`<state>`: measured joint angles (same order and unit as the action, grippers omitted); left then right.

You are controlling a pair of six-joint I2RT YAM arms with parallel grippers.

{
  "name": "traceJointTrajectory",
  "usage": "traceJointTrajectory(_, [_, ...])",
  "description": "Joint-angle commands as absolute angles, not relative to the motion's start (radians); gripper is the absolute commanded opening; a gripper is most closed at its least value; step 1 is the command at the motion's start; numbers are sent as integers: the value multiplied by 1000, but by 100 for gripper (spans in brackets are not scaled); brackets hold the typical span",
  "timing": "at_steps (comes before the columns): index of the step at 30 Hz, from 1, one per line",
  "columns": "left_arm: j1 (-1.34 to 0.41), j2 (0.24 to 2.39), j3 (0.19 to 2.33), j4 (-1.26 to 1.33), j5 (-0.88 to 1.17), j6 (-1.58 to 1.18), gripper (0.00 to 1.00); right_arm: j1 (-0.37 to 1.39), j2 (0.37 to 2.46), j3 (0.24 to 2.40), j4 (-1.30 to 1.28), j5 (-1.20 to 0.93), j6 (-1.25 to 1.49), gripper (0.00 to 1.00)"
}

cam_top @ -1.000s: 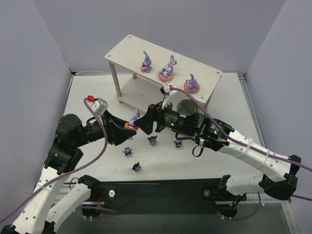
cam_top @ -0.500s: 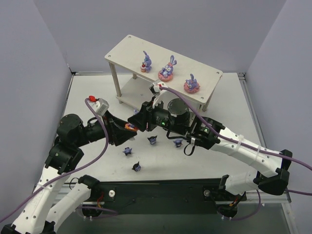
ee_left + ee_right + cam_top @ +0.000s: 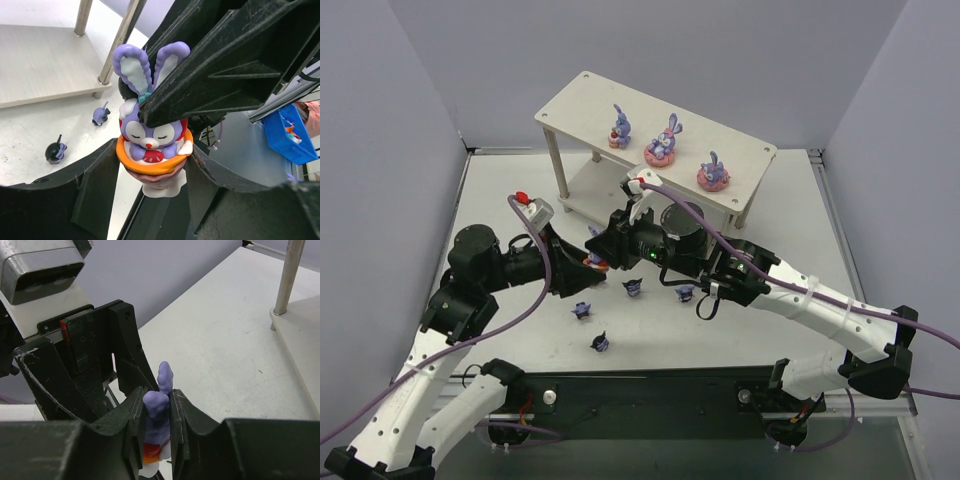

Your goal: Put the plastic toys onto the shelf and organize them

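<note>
Clamping the rabbit (image 3: 150, 132) by its head and ears, the right gripper (image 3: 156, 405) meets the left gripper (image 3: 152, 154), whose fingers grasp the orange base from both sides. Both hold the rabbit above the surface (image 3: 510, 190), in front of the shelf (image 3: 580, 100). Three more rabbits (image 3: 620, 127) (image 3: 663, 142) (image 3: 713, 173) stand on the shelf's top board. Four blue figures (image 3: 582, 309) (image 3: 600, 343) (image 3: 633, 288) (image 3: 685, 292) stand on the surface near the grippers.

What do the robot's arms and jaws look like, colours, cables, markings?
The left arm and right arm have white links, black joints and black, scuffed, angular jaws. A purple cable runs along each, ending at a small white wrist box with a red tip. A green light glows on the right wrist.
</note>
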<state>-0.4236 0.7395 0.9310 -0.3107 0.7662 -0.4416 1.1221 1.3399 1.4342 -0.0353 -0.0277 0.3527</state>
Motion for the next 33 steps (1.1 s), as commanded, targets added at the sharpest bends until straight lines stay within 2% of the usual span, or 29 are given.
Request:
traceJointTrajectory(1, [-428,761,956,-244,888,-497,48,1150,1315,1430,35,-103,295,0])
traceJointTrajectory(2, [-429,764,954,-242,890,-499,55,1152,1313,1430,37,-103,290,0])
traceJointTrajectory(8, [-430,764,934,-207,911,-515,61,1164,1307,1417,44,-95,278,0])
traceJointTrajectory(12, [-428,770,923,-196,923,-526,71,1169,1305,1410,44,-98,270,0])
traceJointTrajectory(15, [-428,769,916,-187,928,-528,75,1170,1304,1405,48,-91,273,0])
traceJointTrajectory(18, [-428,764,908,-192,930,-525,74,1173,1302,1404,54,-83,273,0])
traceJointTrajectory(22, [-428,755,903,-216,927,-515,52,1177,1302,1405,54,-66,273,0])
traceJointTrajectory(24, [-428,755,911,-264,928,-494,53,1178,1299,1407,52,-57,268,0])
traceJointTrajectory(25, [-428,753,914,-284,928,-483,57,1178,1299,1405,51,-52,267,0])
traceJointTrajectory(26, [-428,753,919,-300,927,-473,65,1178,1298,1407,51,-51,268,0])
traceJointTrajectory(29, [-428,752,930,-350,925,-443,74,1184,1298,1410,52,-49,262,0])
traceJointTrajectory(33, [-428,750,934,-382,916,-420,80,1190,1299,1411,52,-48,259,0])
